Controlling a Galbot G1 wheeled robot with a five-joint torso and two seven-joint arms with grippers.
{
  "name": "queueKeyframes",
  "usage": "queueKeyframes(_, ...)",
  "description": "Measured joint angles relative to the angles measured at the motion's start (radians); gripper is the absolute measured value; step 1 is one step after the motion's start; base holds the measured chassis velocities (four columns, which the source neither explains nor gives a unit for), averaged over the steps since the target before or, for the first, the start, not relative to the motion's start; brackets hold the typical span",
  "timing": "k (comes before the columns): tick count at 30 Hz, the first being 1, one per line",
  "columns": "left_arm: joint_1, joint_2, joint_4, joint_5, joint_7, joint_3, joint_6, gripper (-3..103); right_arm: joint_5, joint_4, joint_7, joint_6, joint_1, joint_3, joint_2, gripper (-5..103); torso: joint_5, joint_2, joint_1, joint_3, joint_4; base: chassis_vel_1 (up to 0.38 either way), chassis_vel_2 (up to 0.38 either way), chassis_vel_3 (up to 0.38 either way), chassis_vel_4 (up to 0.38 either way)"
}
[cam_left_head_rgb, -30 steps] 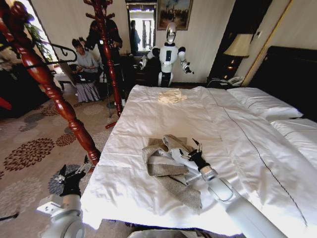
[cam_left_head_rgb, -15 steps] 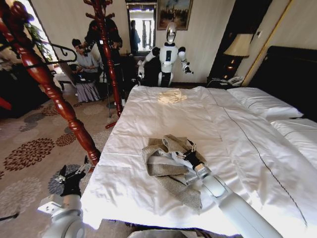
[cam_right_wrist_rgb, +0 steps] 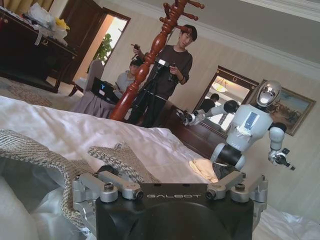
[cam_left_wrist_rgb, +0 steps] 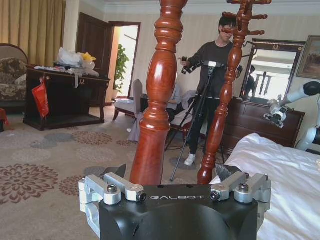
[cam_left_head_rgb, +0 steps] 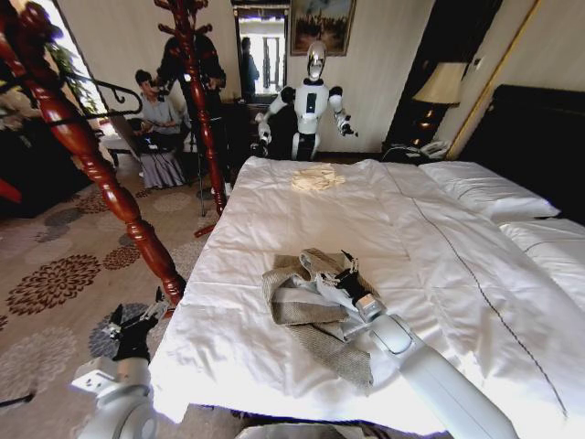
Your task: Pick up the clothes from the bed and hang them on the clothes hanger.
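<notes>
The clothes, a grey-beige herringbone jacket with white lining, lie crumpled on the bed near its foot. My right gripper is low over the jacket's upper part, open, fingers at the fabric. In the right wrist view the woven cloth lies right under the gripper body. My left gripper hangs open beside the bed's corner, close to a red wooden post. A thin black clothes hanger shows by that post at upper left.
A small cream garment lies at the bed's far end, with another white robot behind it. A second turned post stands left of the bed. Pillows and a dark headboard are on the right. Patterned carpet lies to the left.
My right gripper has slid leftward and slightly farther across the jacket. The left arm has stayed put.
</notes>
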Motion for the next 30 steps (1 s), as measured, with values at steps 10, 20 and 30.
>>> queueKeyframes(10, 0.007, 0.001, -0.005, -0.001, 0.000, 0.002, 0.000, 100, 0.021, -0.036, -0.030, -0.006, 0.006, 0.020, -0.003, 100, 0.0001, 0.000, 0.000, 0.000, 0.0000, 0.000, 0.000, 0.000, 0.000)
queueKeyframes(20, 0.006, 0.007, -0.004, -0.001, 0.001, -0.002, -0.001, 100, 0.007, -0.062, -0.035, 0.001, 0.048, -0.004, 0.001, 100, 0.0001, 0.000, 0.000, 0.000, 0.0000, 0.000, 0.000, 0.000, 0.000)
queueKeyframes(30, 0.002, 0.012, 0.006, -0.002, 0.001, -0.004, -0.001, 100, 0.043, -0.067, -0.145, 0.071, 0.056, -0.007, 0.001, 74, 0.0000, 0.000, 0.000, 0.000, 0.0000, 0.000, 0.000, 0.000, 0.000)
